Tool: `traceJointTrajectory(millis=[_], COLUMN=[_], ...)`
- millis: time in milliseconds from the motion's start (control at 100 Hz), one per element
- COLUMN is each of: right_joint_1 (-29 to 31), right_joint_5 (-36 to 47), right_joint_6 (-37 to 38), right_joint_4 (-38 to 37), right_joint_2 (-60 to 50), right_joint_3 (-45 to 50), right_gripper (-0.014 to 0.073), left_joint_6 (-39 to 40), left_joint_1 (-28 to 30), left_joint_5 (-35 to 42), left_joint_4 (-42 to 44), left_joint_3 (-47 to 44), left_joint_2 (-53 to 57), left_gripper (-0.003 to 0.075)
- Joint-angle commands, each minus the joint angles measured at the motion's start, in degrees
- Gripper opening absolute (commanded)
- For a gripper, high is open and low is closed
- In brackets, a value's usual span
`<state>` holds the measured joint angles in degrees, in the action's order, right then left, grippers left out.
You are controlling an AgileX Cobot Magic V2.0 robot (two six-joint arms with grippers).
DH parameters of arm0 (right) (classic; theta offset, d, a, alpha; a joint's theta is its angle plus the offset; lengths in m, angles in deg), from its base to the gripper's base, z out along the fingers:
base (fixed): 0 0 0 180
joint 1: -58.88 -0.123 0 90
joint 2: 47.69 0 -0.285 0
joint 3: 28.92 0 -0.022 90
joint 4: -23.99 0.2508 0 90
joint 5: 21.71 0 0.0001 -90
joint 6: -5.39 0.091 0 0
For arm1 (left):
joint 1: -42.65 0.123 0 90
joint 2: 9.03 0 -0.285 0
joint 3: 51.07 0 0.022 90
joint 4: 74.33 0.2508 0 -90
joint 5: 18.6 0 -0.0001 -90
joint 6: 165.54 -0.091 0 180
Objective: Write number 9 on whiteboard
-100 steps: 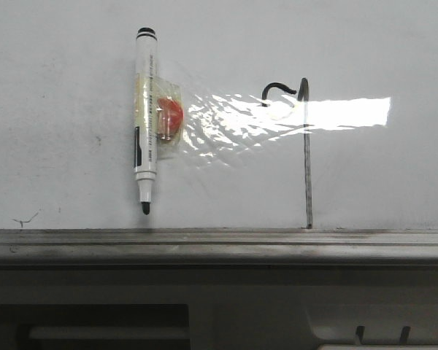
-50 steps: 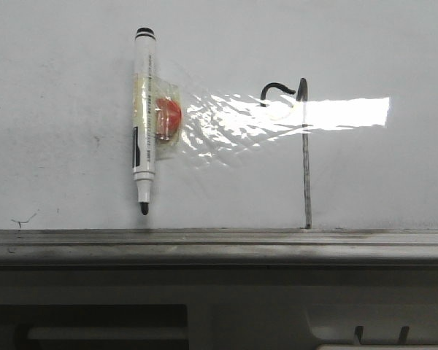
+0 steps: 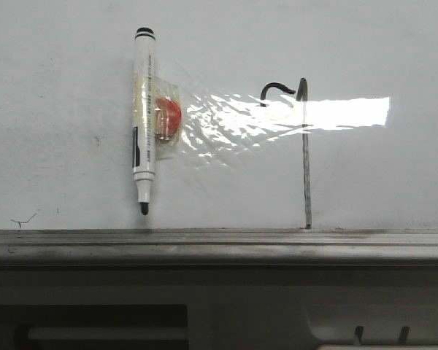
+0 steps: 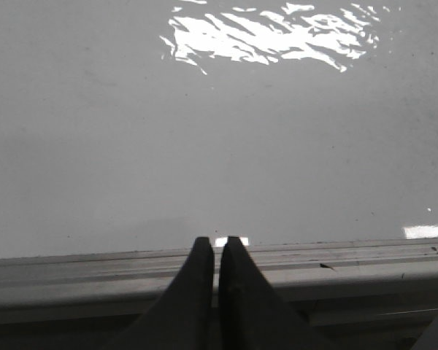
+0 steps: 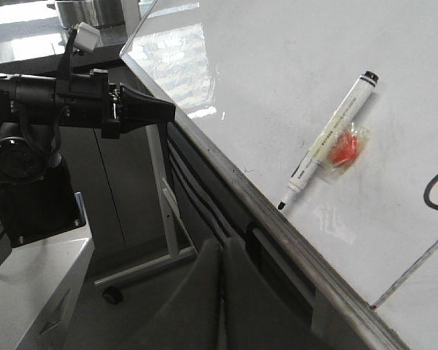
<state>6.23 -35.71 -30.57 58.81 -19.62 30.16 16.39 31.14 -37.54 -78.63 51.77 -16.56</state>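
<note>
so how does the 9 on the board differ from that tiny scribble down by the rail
The number 9 is large, a curved hook joined to a long straight stroke running down to the grey rail; the tiny scribble is just a few short, shapeless ticks. The 9 sits right of the marker, partly crossed by the glare patch; the scribble lies left of it, on plain board. Both are thin black marks on the whiteboard.
</note>
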Motion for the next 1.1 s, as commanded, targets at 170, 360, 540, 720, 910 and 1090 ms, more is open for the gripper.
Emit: traceJointTrajectory(millis=[170,360,540,720,910,1090], right_joint_1=[0.3,0.3,0.3,3.0,10.7,18.5], right_joint_5=[3.3,3.3,3.3,6.8,30.0,31.5], right_joint_6=[-0.6,-0.6,-0.6,-0.4,7.5,24.5], right_joint_4=[0.1,0.1,0.1,-0.1,-10.9,-21.8], right_joint_2=[0.4,0.4,0.4,-0.1,-0.1,-0.3], right_joint_3=[-1.6,-1.6,-1.6,2.6,14.5,20.0], right_gripper=[-0.0066,-0.0066,-0.0066,-0.0066,-0.0066,-0.0066], left_joint_6=[0.7,0.7,0.7,0.7,0.7,0.7], left_joint_1=[0.2,0.2,0.2,0.2,0.2,0.2], left_joint_5=[2.1,2.1,2.1,2.1,2.1,2.1], left_joint_4=[0.0,0.0,0.0,0.0,0.0,0.0], left_joint_3=[-1.7,-1.7,-1.7,-1.7,-1.7,-1.7], left_joint_2=[1.6,1.6,1.6,1.6,1.6,1.6], left_gripper=[-0.0018,-0.0018,-0.0018,-0.0018,-0.0018,-0.0018])
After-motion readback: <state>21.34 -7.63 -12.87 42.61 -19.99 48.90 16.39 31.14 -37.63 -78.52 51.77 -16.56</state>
